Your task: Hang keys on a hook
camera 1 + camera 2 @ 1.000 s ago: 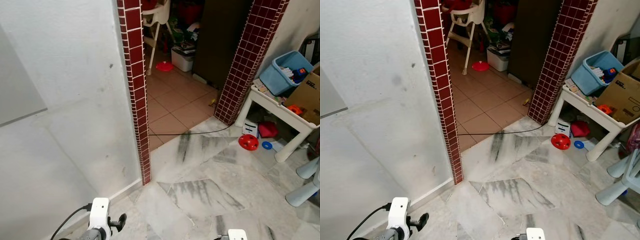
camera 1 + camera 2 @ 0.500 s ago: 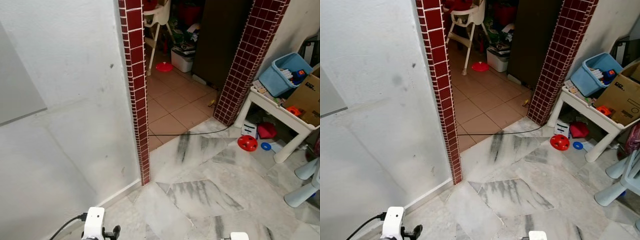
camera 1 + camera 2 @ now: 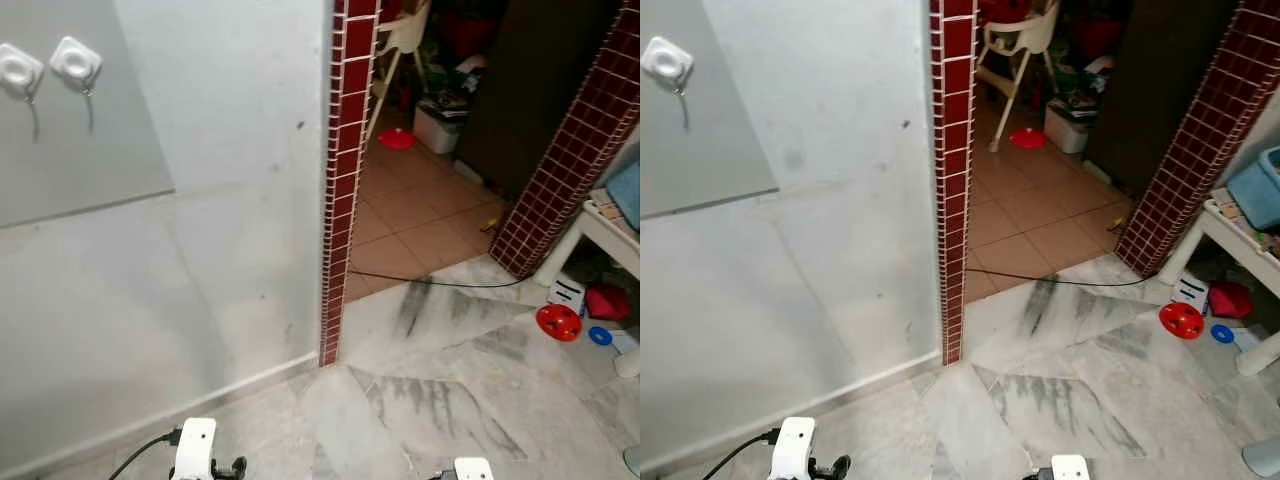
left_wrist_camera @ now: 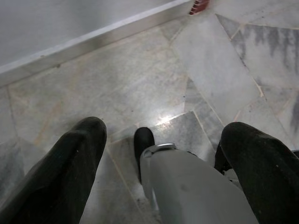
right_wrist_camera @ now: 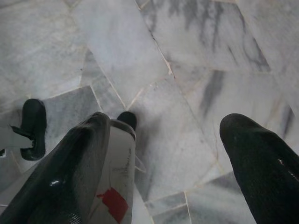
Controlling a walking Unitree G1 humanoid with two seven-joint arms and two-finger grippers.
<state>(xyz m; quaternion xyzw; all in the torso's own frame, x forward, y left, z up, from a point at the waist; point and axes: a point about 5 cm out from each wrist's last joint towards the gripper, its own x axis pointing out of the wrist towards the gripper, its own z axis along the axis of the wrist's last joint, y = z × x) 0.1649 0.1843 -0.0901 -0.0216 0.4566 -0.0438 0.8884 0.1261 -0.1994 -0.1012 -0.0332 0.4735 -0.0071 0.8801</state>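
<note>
Two white square hooks are stuck high on a grey wall panel at the upper left, each with a thin metal prong hanging down. Both arms hang low at the bottom edge, the left wrist near the wall's skirting and the right wrist over the marble floor. In the left wrist view my left gripper is open over the floor, with nothing held between its fingers. My right gripper is open too, with nothing held.
A red-tiled pillar ends the white wall, and a second one stands to the right. A black cable crosses the doorway between them. A red toy and a white table's leg lie at the right.
The camera has turned to the left, so the wall panel with the hooks has come into view and the table has slid off to the right. Both arms still hang low.
</note>
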